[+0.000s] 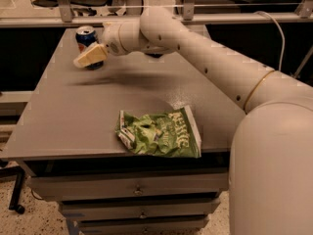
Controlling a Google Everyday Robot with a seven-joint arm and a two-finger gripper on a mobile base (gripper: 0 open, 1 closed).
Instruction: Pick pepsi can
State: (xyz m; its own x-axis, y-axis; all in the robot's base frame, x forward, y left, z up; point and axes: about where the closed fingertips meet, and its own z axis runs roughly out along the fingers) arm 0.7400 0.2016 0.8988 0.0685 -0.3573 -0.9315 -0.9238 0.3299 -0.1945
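claw (90,56) before pepsi can (86,35), hiding its middle

You're looking down on a grey table (98,111) with a matte top, under warm, dim light. Beneath its front edge you have a stack of grey drawers (137,187) with small knobs. The gripper (85,58) hangs over the table's far left corner. Behind the table runs a metal rail (230,18) on upright posts. The floor (34,219) at lower left is pale and speckled, and a black wheeled leg (17,195) stands on it.
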